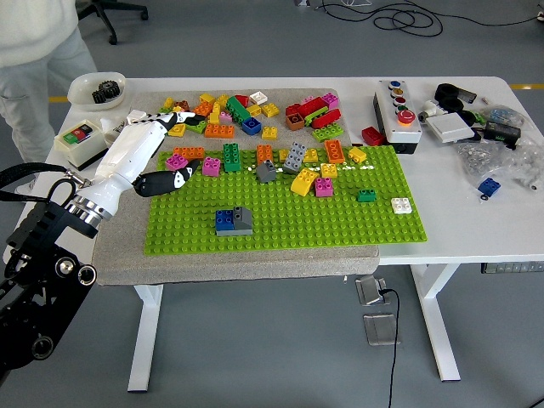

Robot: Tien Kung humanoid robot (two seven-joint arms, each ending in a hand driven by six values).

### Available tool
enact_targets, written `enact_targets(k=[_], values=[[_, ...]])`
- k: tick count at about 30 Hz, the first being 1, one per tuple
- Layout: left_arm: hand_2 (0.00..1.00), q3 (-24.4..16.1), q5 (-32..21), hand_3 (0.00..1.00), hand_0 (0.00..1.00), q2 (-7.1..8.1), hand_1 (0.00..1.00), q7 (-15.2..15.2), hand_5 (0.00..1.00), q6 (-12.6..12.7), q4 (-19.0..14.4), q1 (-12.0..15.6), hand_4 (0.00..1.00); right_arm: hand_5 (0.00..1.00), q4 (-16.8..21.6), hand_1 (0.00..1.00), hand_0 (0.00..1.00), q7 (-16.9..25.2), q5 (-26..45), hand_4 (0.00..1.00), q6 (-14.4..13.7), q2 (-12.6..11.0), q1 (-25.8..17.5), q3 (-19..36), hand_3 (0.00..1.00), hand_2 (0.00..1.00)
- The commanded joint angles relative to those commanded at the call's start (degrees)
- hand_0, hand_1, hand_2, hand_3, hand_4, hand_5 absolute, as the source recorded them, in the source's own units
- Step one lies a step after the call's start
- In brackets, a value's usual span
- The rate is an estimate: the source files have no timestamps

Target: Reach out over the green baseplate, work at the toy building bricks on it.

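At the left edge of the green baseplate [340, 223] the left hand [157, 153] reaches in from the tabletop's left side, fingers stretched forward and relaxed, grasping nothing; thumb lies over the plate's far left corner beside a pink brick [177, 161]. Toy building bricks [293, 161] stand along the plate's far edge, a blue and grey pair [233, 221] nearer the front, and a loose pile [229, 109] sits on the grey mat [119, 246] behind. A person [38, 51] stands past the far left corner.
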Motion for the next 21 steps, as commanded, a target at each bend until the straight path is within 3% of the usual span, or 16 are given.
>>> enact_targets(k=[2,3,12,20,21], values=[[0.684,-0.12,-0.48,0.718,0.694,0.17,0.758,-0.19,0.002,0.09,-0.20,-0.15,0.420,0.489,0.00,0.615,0.735,0.00,0.01,0.769,-0.01,0.03,0.02,-0.01,0.540,0.634],[0.626,-0.15,-0.58,0.631,0.633,0.20,0.733,-0.23,0.002,0.12,-0.24,-0.18,0.246,0.489,0.00,0.614,0.736,0.00,0.02,0.768,-0.01,0.04,0.03,-0.02,0.539,0.633],[0.611,-0.34,-2.14,0.603,0.621,0.58,0.716,-0.62,0.002,0.16,-0.34,-0.63,0.230,0.489,0.00,0.615,0.735,0.04,-0.19,0.768,0.04,0.10,0.01,-0.21,0.539,0.634],[0.622,-0.83,-2.61,0.624,0.623,0.89,0.734,-0.22,0.002,-2.24,-0.41,-1.10,0.251,0.489,0.00,0.615,0.735,0.01,-0.32,0.768,0.09,0.08,-0.16,-0.35,0.539,0.634],[0.755,-0.84,-2.68,0.797,0.793,0.95,0.801,-0.13,0.074,-2.80,-0.40,-1.16,0.643,0.489,0.00,0.615,0.735,0.01,-0.36,0.768,0.09,0.07,-0.17,-0.34,0.540,0.634]])
